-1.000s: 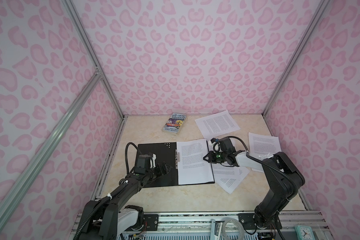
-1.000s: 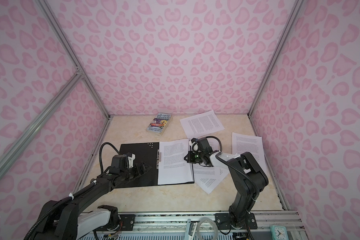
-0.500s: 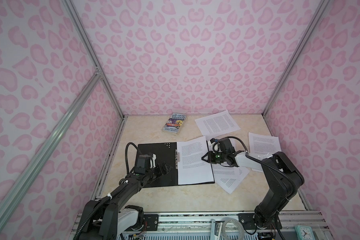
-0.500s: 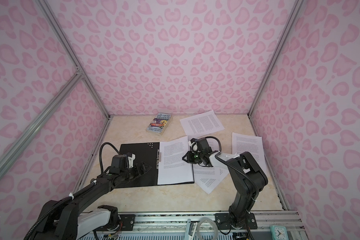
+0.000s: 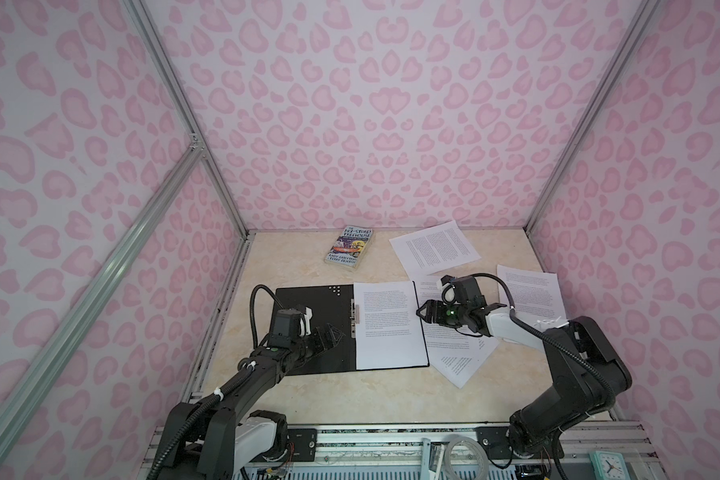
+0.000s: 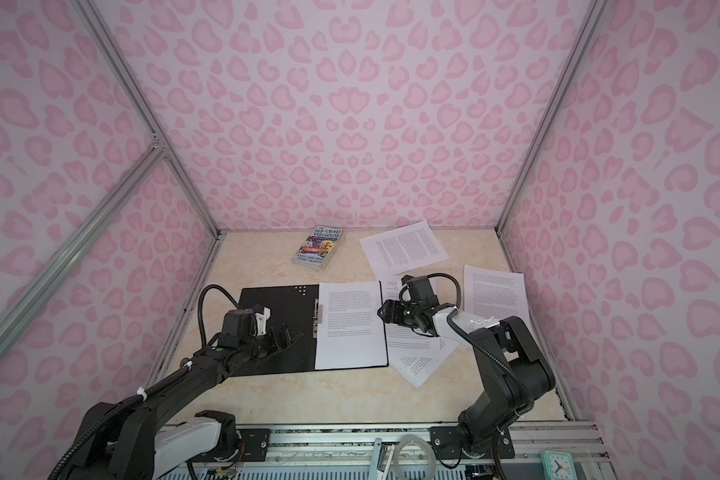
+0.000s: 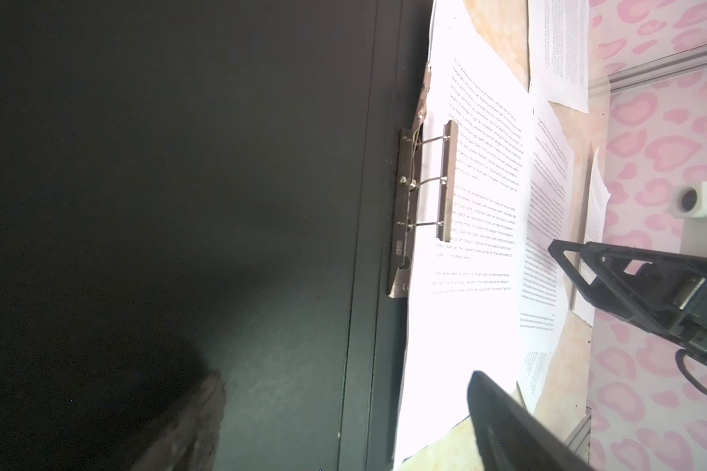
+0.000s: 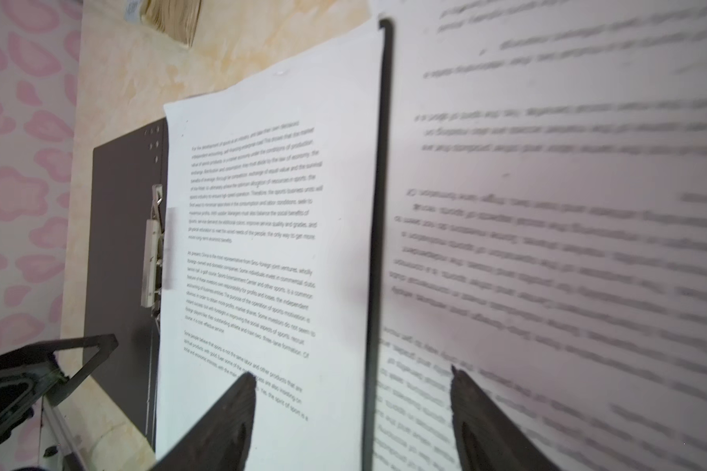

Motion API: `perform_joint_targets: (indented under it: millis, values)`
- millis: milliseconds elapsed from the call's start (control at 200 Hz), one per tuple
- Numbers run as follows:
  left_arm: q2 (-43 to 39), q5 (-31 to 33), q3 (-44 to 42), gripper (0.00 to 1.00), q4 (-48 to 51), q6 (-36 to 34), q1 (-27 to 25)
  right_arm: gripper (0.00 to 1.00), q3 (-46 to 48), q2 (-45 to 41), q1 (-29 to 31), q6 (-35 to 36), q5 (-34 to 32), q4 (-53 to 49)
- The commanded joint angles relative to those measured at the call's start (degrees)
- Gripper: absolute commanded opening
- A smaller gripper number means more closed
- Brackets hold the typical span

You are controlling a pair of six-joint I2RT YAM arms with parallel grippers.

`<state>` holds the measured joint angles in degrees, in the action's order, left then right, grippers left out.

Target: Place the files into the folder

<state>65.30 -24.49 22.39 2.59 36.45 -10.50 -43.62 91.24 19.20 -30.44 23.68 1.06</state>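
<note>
A back wall (image 5: 371,124), a left wall (image 5: 59,174) and a right wall (image 5: 674,174) close the cell in, all papered white with pink heart-like blotches. A silver aluminium post (image 5: 178,95) rises at each rear corner, and a slanted aluminium bar (image 5: 109,270) crosses the left wall. The floor of the cell is a cream, marble-patterned tabletop (image 5: 350,399), evenly lit with only soft shadows. A slotted aluminium rail (image 5: 391,432) runs along its near edge, and a small mint-green clock (image 5: 608,466) sits at the rail's right end.
</note>
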Motion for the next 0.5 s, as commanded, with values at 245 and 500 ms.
perform_joint_targets:
  millis: [245,500]
  values:
    - [-0.79,-3.28,-0.51,0.96,-3.99,0.12,-1.53,0.83,6.85,-4.41,-18.80,-4.09,-6.41,4.00]
    - [2.74,-1.90,0.27,0.96,-3.26,-0.06,-1.82,0.83,8.90,-1.83,-23.86,-5.21,-0.23,6.27]
